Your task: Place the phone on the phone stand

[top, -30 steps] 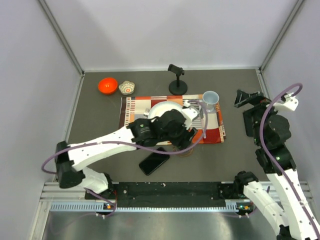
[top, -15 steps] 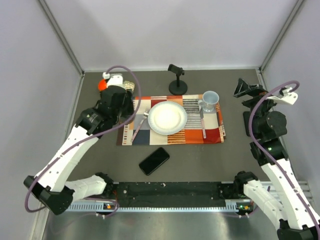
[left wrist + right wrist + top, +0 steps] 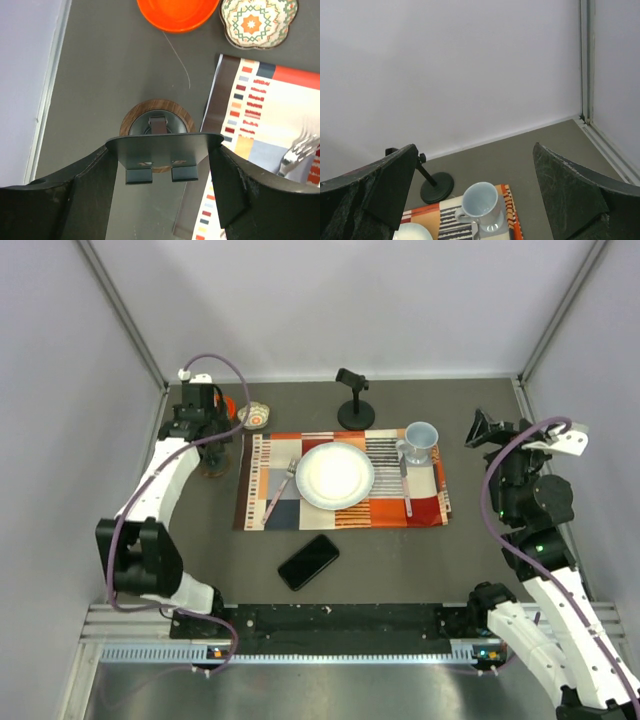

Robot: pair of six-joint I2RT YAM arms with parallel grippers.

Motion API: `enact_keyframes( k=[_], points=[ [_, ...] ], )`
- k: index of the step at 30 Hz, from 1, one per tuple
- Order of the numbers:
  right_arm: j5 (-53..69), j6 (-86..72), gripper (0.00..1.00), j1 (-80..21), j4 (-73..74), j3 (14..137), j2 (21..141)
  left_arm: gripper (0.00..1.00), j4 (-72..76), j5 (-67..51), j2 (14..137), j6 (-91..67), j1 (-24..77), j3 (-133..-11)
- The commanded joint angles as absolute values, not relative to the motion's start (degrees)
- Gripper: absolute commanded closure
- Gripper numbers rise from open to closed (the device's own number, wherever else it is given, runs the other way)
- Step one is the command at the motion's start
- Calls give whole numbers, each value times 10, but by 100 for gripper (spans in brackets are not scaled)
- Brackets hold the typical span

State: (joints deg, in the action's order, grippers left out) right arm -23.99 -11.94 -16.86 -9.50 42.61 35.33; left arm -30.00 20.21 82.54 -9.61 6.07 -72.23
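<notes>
Left gripper [image 3: 164,150] straddles the phone stand [image 3: 158,125] at the table's far left. Its spread jaws sit close against the edges of the grey plate, but I cannot tell whether they squeeze it. The phone [image 3: 308,561] lies flat well apart, toward the near centre, long axis running diagonally from near-left to far-right; the right gripper [image 3: 475,150], spread wide and empty, looks farther from it.

Grey table [image 3: 420,560] — placemat [image 3: 380,510], phone [image 3: 308,561], phone stand [image 3: 162,150], orange bowl [image 3: 177,12], patterned dish [image 3: 254,416], clamp post [image 3: 354,400]
</notes>
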Motion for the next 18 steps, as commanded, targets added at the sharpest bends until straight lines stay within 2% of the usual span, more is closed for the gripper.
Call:
enact_keyframes(
  k=[1, 7, 18],
  points=[
    [-250, -84, 1, -179, -122, 412, 350, 100, -264, 97, 896, -59, 25, -811],
    [-246, -73, 1, -185, -149, 393, 352, 100, -259, -23, 990, -54, -41, -848],
    [-243, -49, 1, -198, -187, 370, 362, 100, -256, -42, 1012, -6, -61, -861]
  ],
)
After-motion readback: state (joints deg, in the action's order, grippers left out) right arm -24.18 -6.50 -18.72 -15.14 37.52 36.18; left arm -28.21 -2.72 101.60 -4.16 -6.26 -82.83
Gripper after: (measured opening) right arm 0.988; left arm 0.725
